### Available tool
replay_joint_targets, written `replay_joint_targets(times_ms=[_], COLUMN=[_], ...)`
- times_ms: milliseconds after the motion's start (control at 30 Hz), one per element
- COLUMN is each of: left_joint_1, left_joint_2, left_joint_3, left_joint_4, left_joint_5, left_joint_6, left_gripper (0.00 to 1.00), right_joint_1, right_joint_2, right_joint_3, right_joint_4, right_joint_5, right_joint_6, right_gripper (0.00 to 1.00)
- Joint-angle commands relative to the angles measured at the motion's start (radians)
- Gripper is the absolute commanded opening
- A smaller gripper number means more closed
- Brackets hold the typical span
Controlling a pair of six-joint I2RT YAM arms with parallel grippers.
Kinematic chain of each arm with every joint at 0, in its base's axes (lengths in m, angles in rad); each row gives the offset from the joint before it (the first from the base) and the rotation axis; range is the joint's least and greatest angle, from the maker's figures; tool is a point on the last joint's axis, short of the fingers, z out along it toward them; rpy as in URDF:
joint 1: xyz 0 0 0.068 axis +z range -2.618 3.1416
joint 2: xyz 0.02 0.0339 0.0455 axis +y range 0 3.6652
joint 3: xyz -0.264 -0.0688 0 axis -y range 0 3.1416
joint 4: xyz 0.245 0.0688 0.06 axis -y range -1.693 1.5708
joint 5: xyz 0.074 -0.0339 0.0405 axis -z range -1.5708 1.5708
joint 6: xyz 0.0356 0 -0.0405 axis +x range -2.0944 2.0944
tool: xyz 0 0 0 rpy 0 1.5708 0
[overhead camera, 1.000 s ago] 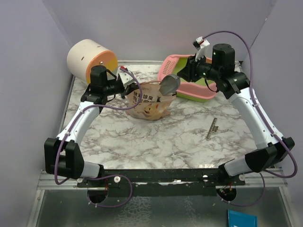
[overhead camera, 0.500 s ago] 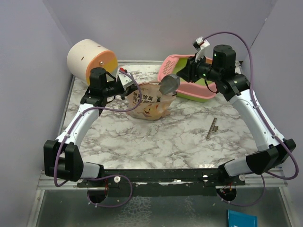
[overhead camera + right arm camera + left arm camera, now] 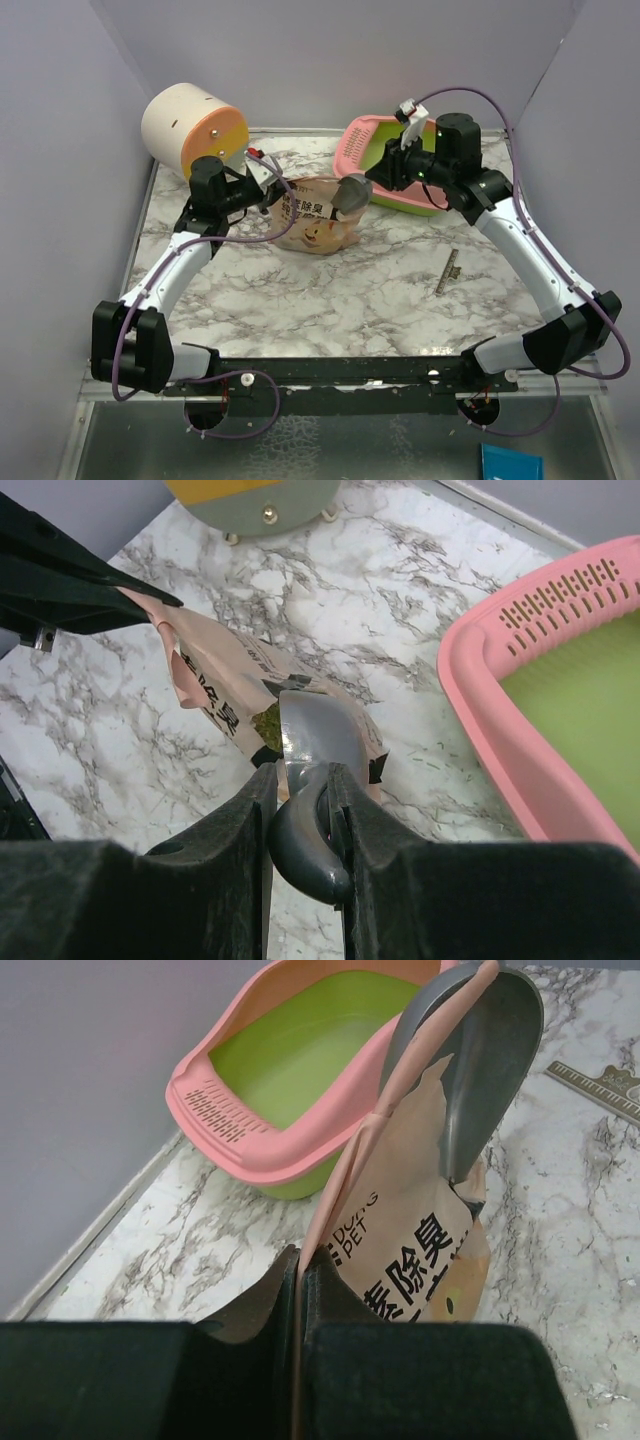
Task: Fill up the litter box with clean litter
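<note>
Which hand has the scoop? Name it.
The right hand, shut on the handle of the grey scoop, whose bowl is at the mouth of the bag. The left hand pinches the bag edge instead.

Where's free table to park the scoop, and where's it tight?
Biggest bare patch: the marble table between the bag and its near edge, left of the ruler. A smaller strip lies at the back between the cylinder and the litter box. Crowded: the bag's mouth, where left hand, right hand and scoop meet.

The litter box (image 3: 358, 138) shows a pink slotted rim and lime-green basin; the bag (image 3: 315, 230) is beige, the scoop (image 3: 350, 193) grey, the table (image 3: 380, 280) grey-veined white marble.
</note>
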Motion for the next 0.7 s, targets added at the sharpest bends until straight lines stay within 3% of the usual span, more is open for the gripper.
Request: replay_joint_targets(times_ms=[0,333,667], left_joint_1=[-0.002,-0.003,-0.002], left_joint_2=[-0.092,-0.137,-0.127], left_joint_3=[0.000,-0.085,-0.099], left_joint_4=[0.253,0.374,0.420], left_joint_5=[-0.004,0.066,0.051], left_joint_6=[-0.055,-0.057,-0.078], left_gripper=[0.00,0.00,0.00], right_joint_1=[0.014,0.016,0.035], right_joint_2=[0.005,0.079,0.051], right_joint_3=[0.057,0.258,0.172], right_joint_4=[-0.007,-0.070,-0.101], right_joint_5=[0.002,-0.027,-0.015], right_joint_6=[0.012,0.000,-0.013], right_gripper=[0.01,0.01,0.01])
